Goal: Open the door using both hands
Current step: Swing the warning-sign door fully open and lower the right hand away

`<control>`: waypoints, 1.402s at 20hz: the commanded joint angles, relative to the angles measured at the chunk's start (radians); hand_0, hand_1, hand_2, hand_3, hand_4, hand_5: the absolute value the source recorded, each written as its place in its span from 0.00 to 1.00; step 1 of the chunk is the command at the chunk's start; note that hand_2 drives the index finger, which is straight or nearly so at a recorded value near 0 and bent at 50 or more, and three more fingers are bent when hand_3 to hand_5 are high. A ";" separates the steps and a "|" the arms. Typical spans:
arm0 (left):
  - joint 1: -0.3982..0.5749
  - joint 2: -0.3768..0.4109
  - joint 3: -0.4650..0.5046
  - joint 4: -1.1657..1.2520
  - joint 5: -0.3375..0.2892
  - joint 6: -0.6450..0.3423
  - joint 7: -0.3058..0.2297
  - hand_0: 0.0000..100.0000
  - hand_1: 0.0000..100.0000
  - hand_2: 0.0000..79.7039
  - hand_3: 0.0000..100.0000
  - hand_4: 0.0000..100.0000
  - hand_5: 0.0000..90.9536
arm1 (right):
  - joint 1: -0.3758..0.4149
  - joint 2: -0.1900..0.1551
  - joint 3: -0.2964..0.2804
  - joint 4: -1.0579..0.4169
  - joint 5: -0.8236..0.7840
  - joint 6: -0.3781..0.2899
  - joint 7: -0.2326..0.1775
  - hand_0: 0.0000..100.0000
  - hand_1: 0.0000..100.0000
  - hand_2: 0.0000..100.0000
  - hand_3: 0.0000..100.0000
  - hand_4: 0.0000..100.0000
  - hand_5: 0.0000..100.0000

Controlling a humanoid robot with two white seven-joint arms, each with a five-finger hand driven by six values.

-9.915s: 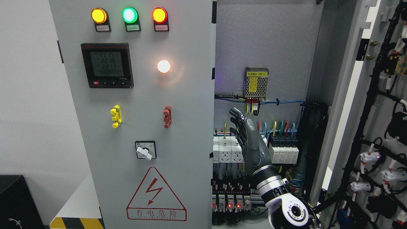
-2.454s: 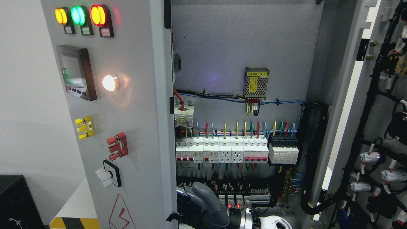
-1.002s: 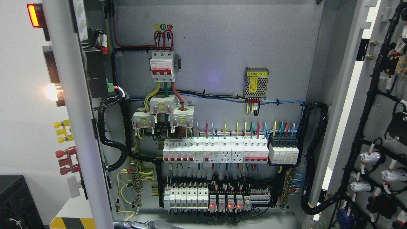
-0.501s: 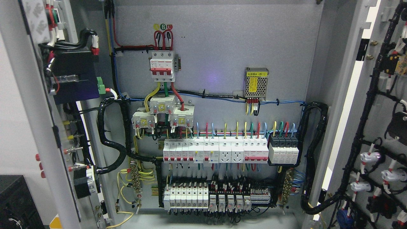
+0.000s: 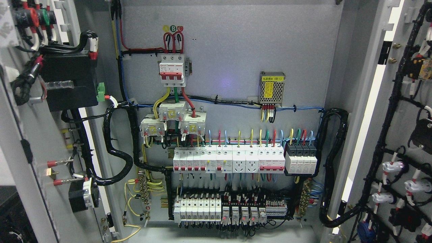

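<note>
1. We see the left door swung wide open at the left side, showing us its inside with black wires and a black box.
2. We see the right door open too, at the right side, with black cables running down it.
3. Between the doors is the gray back panel with rows of white breakers and a small yellow-labelled power box.
4. We cannot see either robot hand, so we cannot tell how the fingers are, or where the doors lie from them.

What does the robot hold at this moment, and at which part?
It cannot be told: no hand shows in the head view. Only the left door and the right door show, both swung open.
</note>
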 commanded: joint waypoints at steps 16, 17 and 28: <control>0.294 0.109 -0.377 -1.086 0.014 -0.126 -0.006 0.00 0.00 0.00 0.00 0.00 0.00 | -0.012 0.036 0.028 0.024 0.001 0.001 0.001 0.00 0.00 0.00 0.00 0.00 0.00; 0.342 0.166 -0.385 -1.259 0.014 -0.208 -0.006 0.00 0.00 0.00 0.00 0.00 0.00 | -0.009 0.035 0.001 0.032 0.001 0.001 0.001 0.00 0.00 0.00 0.00 0.00 0.00; 0.321 0.301 -0.410 -1.585 0.000 -1.013 -0.009 0.00 0.00 0.00 0.00 0.00 0.00 | 0.136 -0.116 -0.409 0.014 -0.002 -0.019 0.001 0.00 0.00 0.00 0.00 0.00 0.00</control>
